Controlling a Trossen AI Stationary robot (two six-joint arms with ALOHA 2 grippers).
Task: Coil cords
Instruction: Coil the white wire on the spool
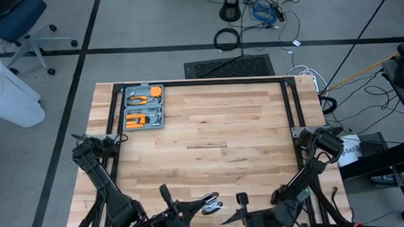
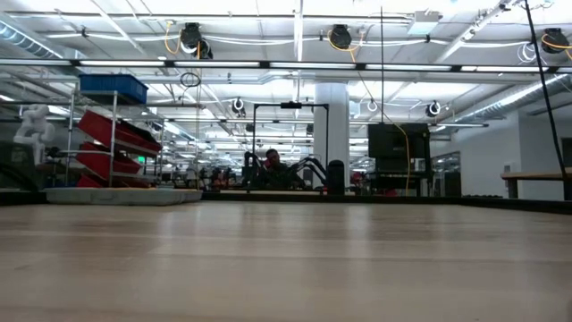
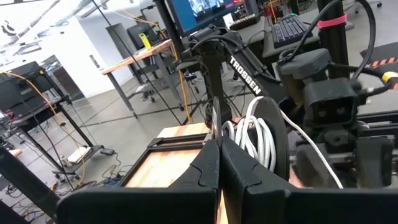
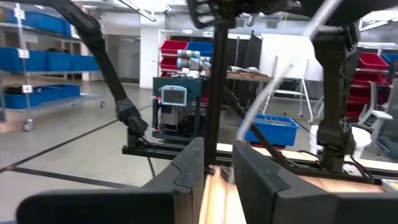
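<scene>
The cord is thin and white, wound in loops [image 3: 252,138] on a small black disc reel [image 3: 277,146]. In the high view the reel [image 1: 210,206] hangs above the table's near edge, between my two grippers. A loose strand [image 3: 314,158] runs off the reel past my right wrist. My left gripper [image 3: 218,149] is shut, its tips at the reel. My right gripper [image 4: 217,163] faces it with a narrow gap between its fingers. A dark upright bar [image 4: 217,81] stands in line with that gap, and a blurred white strand [image 4: 280,81] passes beside it. My left gripper comes at the reel level, and its shut tips [image 3: 211,152] meet the reel beside the cord loops. My own fingers hide which part they pinch. The reel is lifted clear of the table, its disc on edge, with the loose strand trailing off it.
A grey tool case [image 1: 144,107] with orange tools lies open at the table's far left. Dark frame rails [image 1: 201,82] run along the far edge and both sides. Most of the wooden top [image 1: 209,137] is bare. Cables lie on the floor beyond the far edge.
</scene>
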